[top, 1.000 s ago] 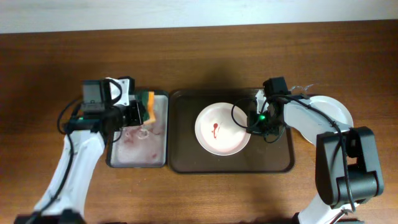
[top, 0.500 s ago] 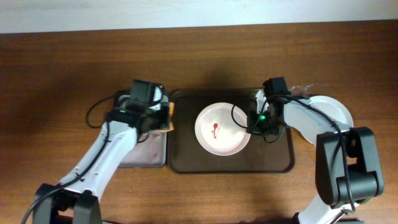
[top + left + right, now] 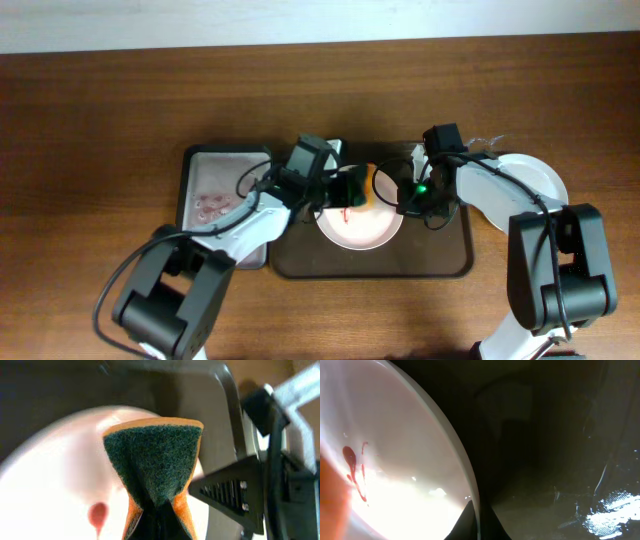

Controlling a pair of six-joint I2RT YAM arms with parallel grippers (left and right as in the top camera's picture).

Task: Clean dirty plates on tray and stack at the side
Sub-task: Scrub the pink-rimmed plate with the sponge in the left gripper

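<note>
A narrow grey tray (image 3: 215,170) lies left of centre in the overhead view, long side running top to bottom, its lower left corner hidden. Pinkish-red watery blotches (image 3: 211,207) sit on its floor near the middle. A sponge (image 3: 365,187) is at the centre of the frame, well to the right of that tray. Close up, the sponge (image 3: 155,465) shows a dark green scouring face on an orange body, pinched narrow at the bottom. Everything rests on a dark brown wooden table (image 3: 100,100), with a pale wall strip (image 3: 300,20) along the top edge.
</note>
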